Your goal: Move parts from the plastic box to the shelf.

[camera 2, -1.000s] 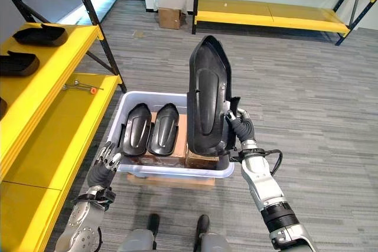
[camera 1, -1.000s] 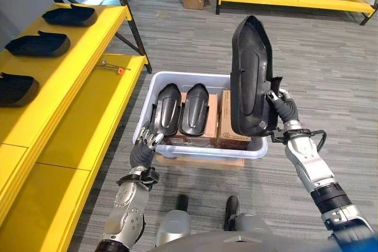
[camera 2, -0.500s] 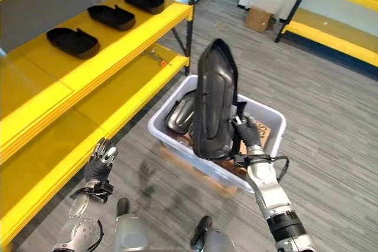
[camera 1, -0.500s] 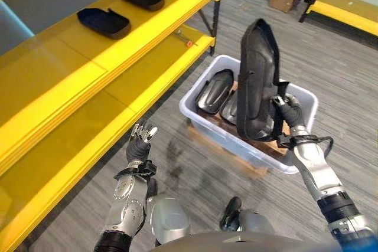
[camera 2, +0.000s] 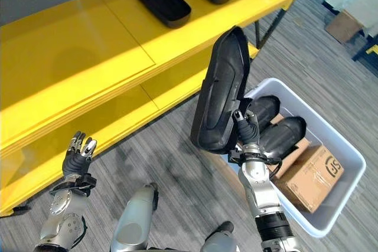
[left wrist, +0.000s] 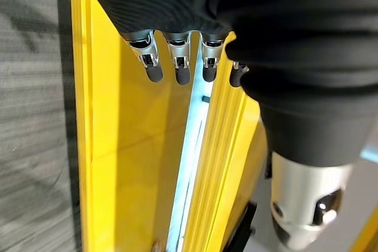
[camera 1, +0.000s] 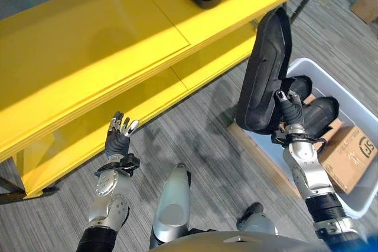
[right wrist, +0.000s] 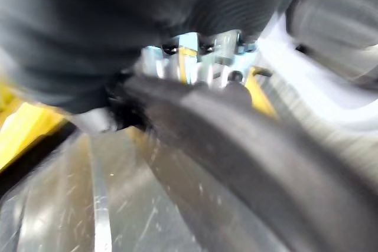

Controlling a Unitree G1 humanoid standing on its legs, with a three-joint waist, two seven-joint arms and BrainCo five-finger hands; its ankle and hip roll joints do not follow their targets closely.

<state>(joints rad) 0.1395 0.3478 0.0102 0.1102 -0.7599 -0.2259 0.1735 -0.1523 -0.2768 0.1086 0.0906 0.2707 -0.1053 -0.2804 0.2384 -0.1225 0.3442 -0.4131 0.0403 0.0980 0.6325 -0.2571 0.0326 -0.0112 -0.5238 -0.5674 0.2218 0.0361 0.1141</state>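
I see a black part (camera 2: 221, 92) against the yellow shelf (camera 2: 88, 57). The plastic box (camera 2: 339, 163) is pale grey-white; the floor (camera 2: 177, 146) is grey, finely striped.

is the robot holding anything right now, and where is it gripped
The right hand grips a long black plastic part near its lower end, holding it upright. The left hand is open and empty.

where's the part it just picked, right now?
In the right hand, the black part is held upright over the floor, between the yellow shelf and the plastic box.
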